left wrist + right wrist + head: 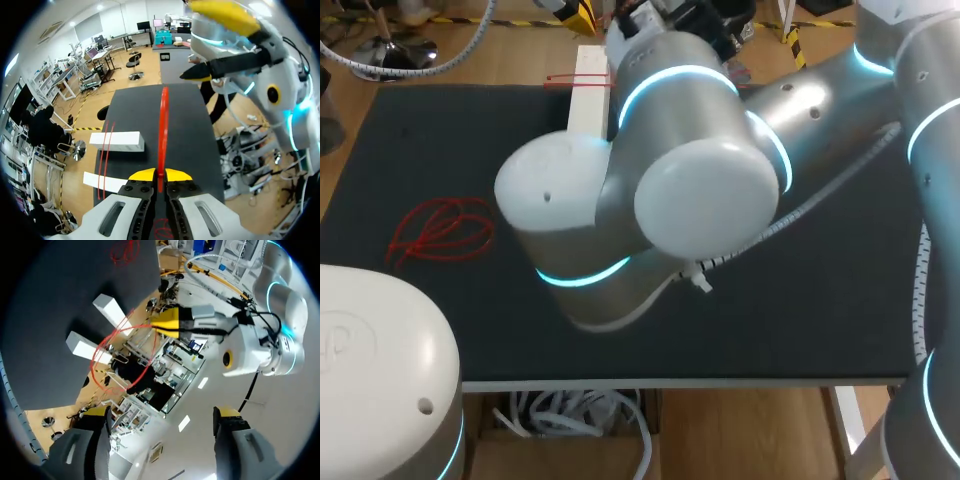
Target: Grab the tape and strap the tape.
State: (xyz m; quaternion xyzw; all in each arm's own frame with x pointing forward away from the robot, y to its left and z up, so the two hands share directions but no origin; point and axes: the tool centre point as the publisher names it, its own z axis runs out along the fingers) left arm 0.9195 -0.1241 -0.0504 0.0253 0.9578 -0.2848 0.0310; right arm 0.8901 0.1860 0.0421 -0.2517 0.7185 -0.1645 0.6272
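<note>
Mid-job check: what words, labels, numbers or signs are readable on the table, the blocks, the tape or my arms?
No text can be read.
Left arm's cap: a faint embossed mark, too blurred to read.
White blocks, red tape, black mat: no print shows.
</note>
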